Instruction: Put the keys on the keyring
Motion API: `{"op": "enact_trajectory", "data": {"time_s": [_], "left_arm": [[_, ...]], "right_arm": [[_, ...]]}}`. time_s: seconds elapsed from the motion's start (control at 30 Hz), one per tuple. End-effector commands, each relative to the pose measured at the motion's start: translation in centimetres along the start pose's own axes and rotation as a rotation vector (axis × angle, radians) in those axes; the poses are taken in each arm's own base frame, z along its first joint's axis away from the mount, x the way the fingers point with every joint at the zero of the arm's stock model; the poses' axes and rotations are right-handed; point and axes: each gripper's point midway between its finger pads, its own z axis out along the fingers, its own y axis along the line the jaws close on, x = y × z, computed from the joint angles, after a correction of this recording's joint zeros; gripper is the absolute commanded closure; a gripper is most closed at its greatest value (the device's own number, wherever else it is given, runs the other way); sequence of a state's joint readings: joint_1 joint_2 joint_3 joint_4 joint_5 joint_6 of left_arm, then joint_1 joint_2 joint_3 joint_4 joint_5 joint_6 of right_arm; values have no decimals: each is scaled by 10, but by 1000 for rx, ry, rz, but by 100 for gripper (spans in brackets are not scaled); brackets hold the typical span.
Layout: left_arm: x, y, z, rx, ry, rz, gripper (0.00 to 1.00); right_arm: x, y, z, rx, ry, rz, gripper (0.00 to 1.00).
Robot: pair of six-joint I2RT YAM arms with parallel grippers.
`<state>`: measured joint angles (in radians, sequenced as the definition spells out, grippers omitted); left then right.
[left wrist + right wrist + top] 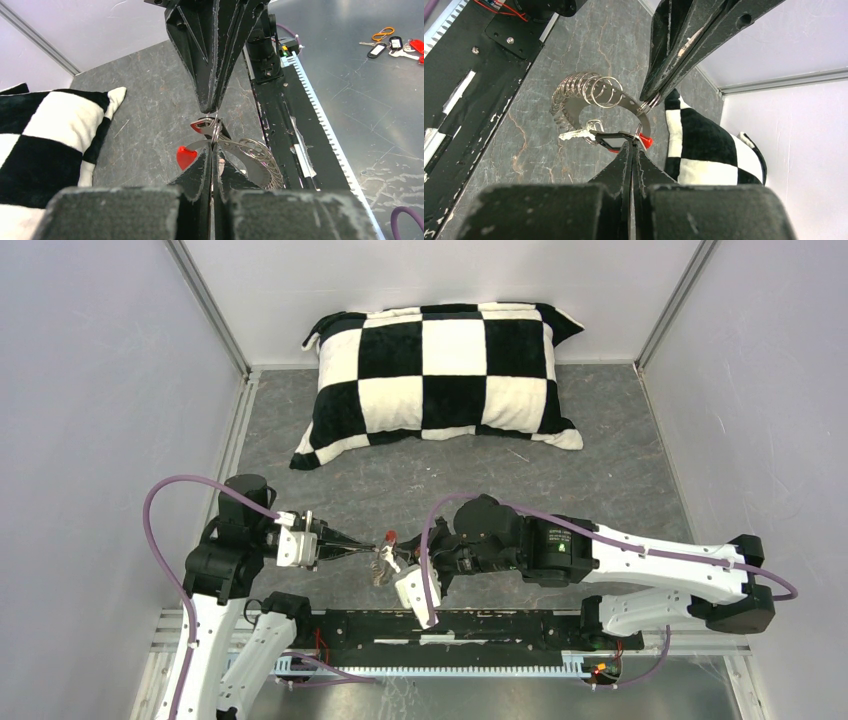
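The keyring (585, 91) is a silvery coil on a curved metal band with a red end (647, 142). It hangs above the grey mat between the two arms (381, 568). My left gripper (212, 146) is shut on the band near the red end (185, 156), and comes down from above in the right wrist view (647, 103). My right gripper (631, 142) is shut on the small metal ring of a key with a black tag, at the keyring's red end. The key's silvery blade (573, 134) points left. The two grippers (372, 549) (396, 553) meet tip to tip.
A black-and-white checkered pillow (445, 375) lies at the back of the mat. The black rail (460, 630) of the arm bases runs along the near edge. Beyond the rail, several tagged keys (395, 45) lie on the metal surface. White walls enclose the sides.
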<state>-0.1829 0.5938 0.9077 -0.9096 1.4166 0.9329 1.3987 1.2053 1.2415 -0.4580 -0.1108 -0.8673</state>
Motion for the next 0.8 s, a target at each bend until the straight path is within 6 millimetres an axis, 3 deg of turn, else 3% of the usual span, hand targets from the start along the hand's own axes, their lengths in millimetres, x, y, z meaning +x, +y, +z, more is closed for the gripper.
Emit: {"op": "enact_trajectory", "data": {"time_s": [0.0,0.77], "left_arm": [[-9,1,1,12,-22,30,98],[-5,5,1,8,-12,30,98]], "right_arm": [[-24,-26,-13,77,-61,-1,100],[-30,-22,-8,46,-96,-2,100]]}}
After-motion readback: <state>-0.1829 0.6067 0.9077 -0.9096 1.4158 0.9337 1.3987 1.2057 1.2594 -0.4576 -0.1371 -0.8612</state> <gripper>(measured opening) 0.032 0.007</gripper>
